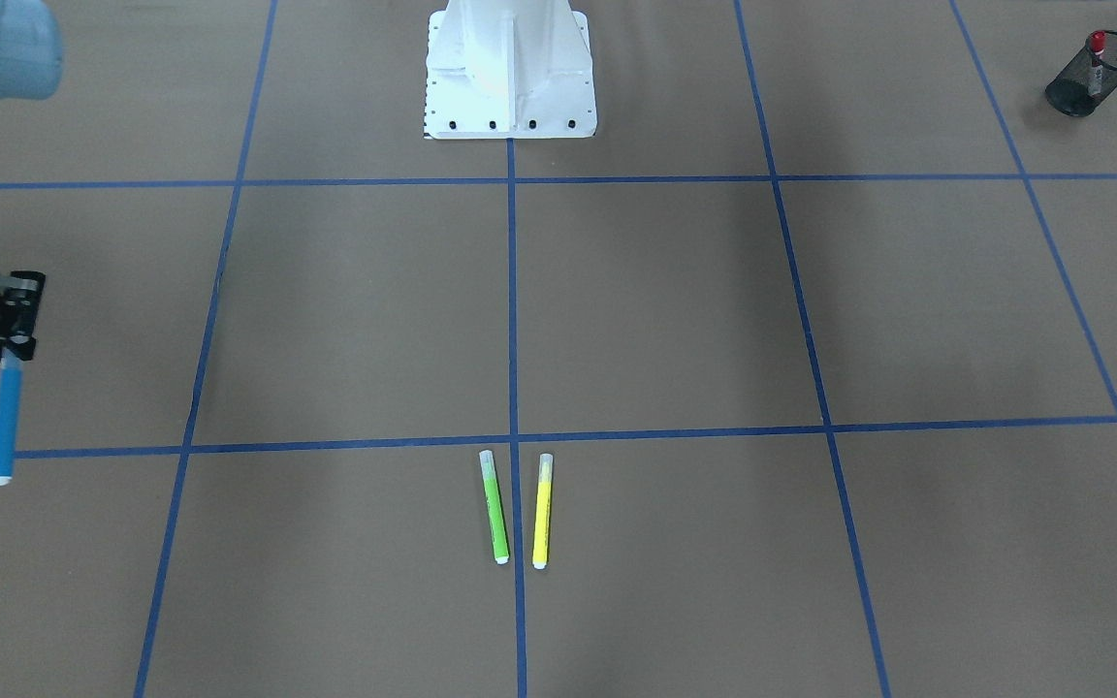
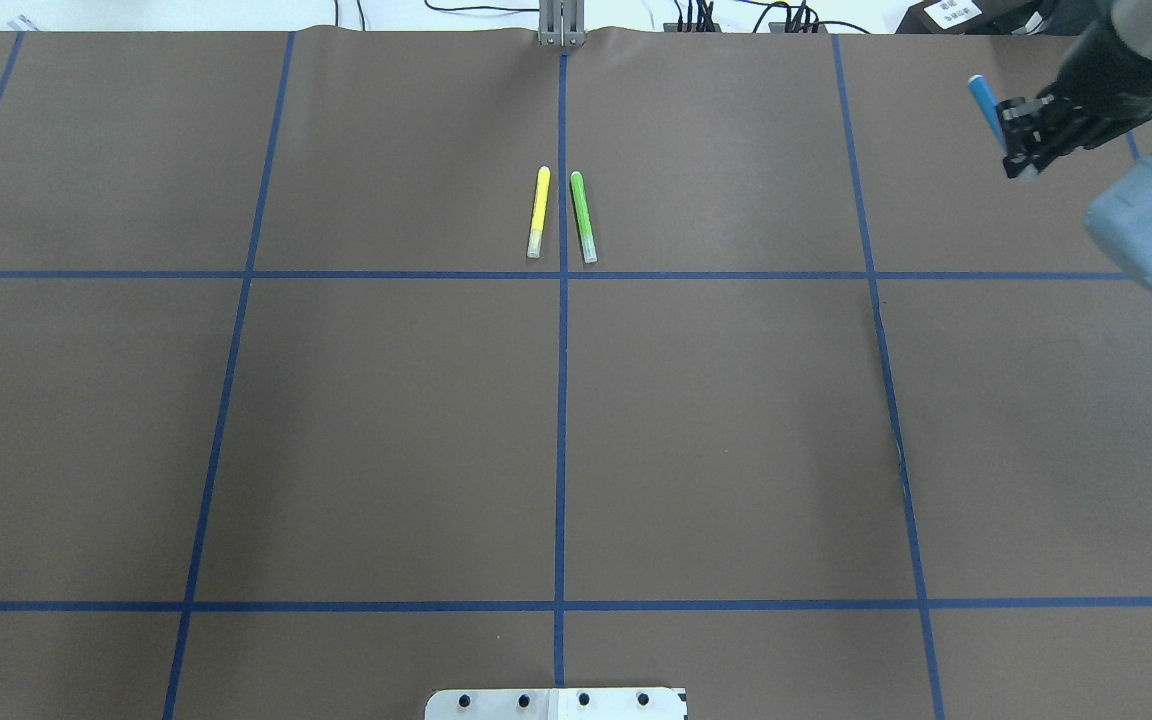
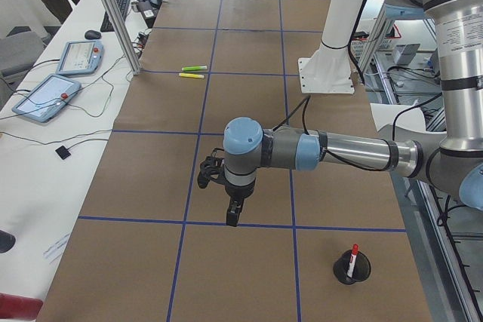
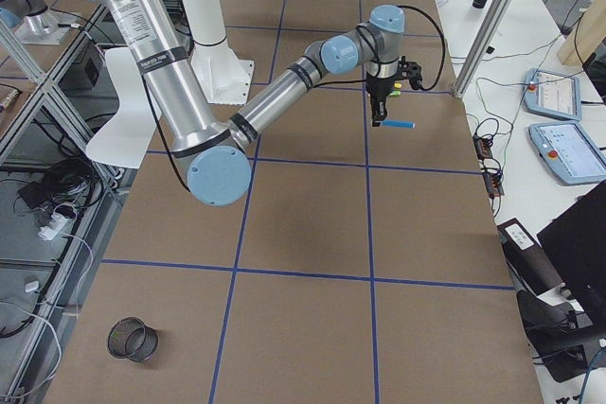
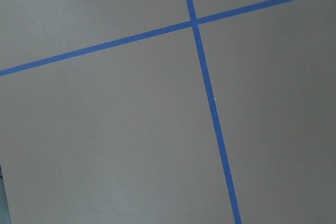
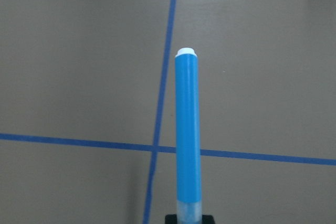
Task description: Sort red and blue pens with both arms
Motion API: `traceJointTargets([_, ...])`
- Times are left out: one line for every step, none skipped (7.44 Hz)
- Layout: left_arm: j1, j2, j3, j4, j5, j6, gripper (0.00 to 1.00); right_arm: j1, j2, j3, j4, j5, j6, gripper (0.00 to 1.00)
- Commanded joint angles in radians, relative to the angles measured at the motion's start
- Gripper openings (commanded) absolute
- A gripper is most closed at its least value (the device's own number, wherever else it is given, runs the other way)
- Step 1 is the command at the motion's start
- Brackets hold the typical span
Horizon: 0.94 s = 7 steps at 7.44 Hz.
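- The right gripper [image 1: 12, 349] pinches the blue pen [image 1: 5, 427] by its cap end. The barrel sticks out towards the far side of the table, away from the robot. It seems to be carried clear of the table [image 1: 675, 310], over the right-hand part.
- Gripping one end leaves the whole barrel free, which I judge makes it easier to tip the pen into a cup.
- An empty mesh cup [image 4: 121, 342] stands near the robot on the right. It is likely where the blue pen belongs, and it is well apart from the pen.
- The red pen [image 1: 1096, 53] already stands tilted in a second mesh cup [image 1: 1072, 92] at the near left, red cap up. That half looks finished.
- The left gripper [image 3: 234, 215] hangs over bare table not far from that cup, pointing down. I cannot tell whether its fingers are spread or pressed together.
- A green marker [image 1: 495, 509] and a yellow marker [image 1: 541, 514] lie side by side at the far middle, either side of a tape line and apart from each other. They are not part of the sort, so they stay put.
- The blue pen is a smooth, glossy plastic cylinder with a clear cap and a small white plug at its free end. It is slim and round, so it could roll if set down flat.
- Both cups are black wire mesh, round and open-topped.
- The table has a matt brown covering, and strips of blue tape [image 1: 512, 291] divide it into squares.
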Motion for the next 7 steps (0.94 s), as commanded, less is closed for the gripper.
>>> traceJointTargets([0.000, 0.001, 0.002, -0.005, -0.002, -0.002, 1.00, 0.165, -0.191, 0.019, -0.001, 0.016, -0.365, 0.00])
traceJointTargets([0.000, 0.001, 0.002, -0.005, -0.002, -0.002, 1.00, 0.245, -0.280, 0.017, -0.002, 0.014, -0.570, 0.00])
traceJointTargets([0.000, 0.001, 0.000, -0.005, -0.004, -0.002, 1.00, 0.340, -0.359, 0.017, -0.004, 0.014, -0.716, 0.00])
traceJointTargets([0.000, 0.001, 0.000, -0.005, -0.004, -0.002, 1.00, 0.424, -0.435, 0.022, -0.007, 0.014, -0.786, 0.00])
traceJointTargets([0.000, -0.001, -0.001, -0.007, -0.004, -0.002, 1.00, 0.509, -0.521, 0.023, -0.019, 0.014, -0.808, 0.00])
traceJointTargets([0.000, -0.001, -0.001, -0.007, -0.004, -0.002, 1.00, 0.604, -0.577, 0.039, -0.107, 0.014, -0.808, 0.00])
traceJointTargets([0.000, -0.001, -0.001, -0.007, -0.004, -0.001, 1.00, 0.716, -0.588, 0.059, -0.264, 0.014, -0.807, 0.00])
